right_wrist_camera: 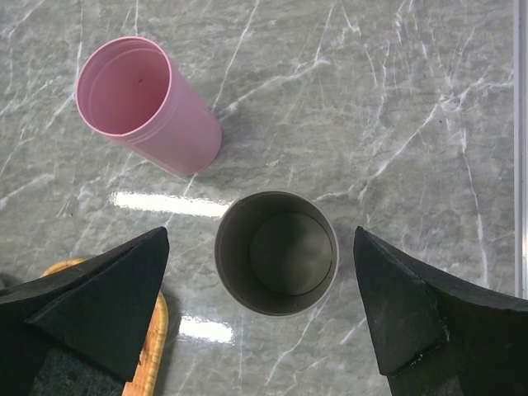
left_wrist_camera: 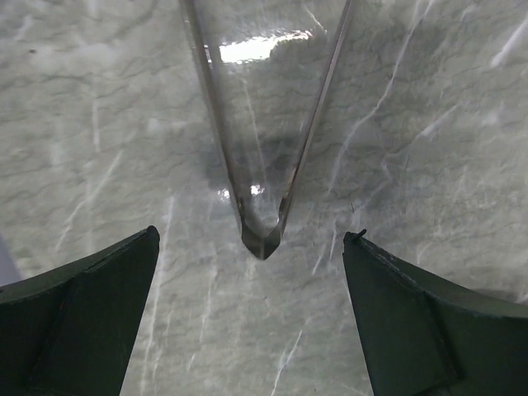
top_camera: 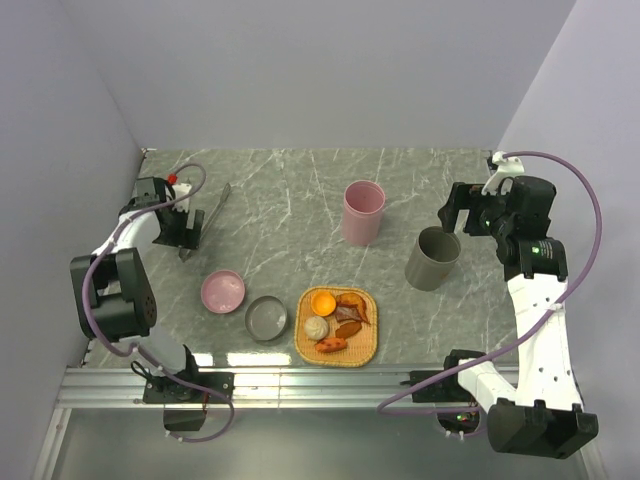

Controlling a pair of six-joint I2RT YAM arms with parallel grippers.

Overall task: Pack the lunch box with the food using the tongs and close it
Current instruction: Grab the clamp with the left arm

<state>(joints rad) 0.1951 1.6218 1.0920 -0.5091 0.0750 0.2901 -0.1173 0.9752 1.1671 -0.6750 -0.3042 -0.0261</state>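
Seen from above, a grey marbled desk (top_camera: 290, 200) is carrying a lunch box in separate pieces. A tall pink cup (top_camera: 362, 212) and a tall grey cup (top_camera: 432, 258) are standing upright toward the right. A shallow pink dish (top_camera: 223, 291) and a shallow grey dish (top_camera: 267, 318) are lying near the front left. Just right of the dishes, a woven tray (top_camera: 300, 330) is holding the food: an orange ball (top_camera: 323, 301), a pale ball (top_camera: 316, 327) and several brown bits (top_camera: 350, 310). The tongs (top_camera: 210, 220) are lying flat at the far left, gripped by nothing.

The left end effector (left_wrist_camera: 252, 233) is hovering with its fingers spread wide over the tongs' joined end, which is sitting between them and apart from both. The right end effector (right_wrist_camera: 261, 233), also spread wide and empty, is hanging directly above the open grey cup.

The likely trouble lies on the left. The tongs are thin and flat on smooth stone, so closing fingers could skid them away or pinch only the hinge, leaving the arms impossible to squeeze. On the right, an off-centre descent could be tipping the tall grey cup, perhaps toward the tray.
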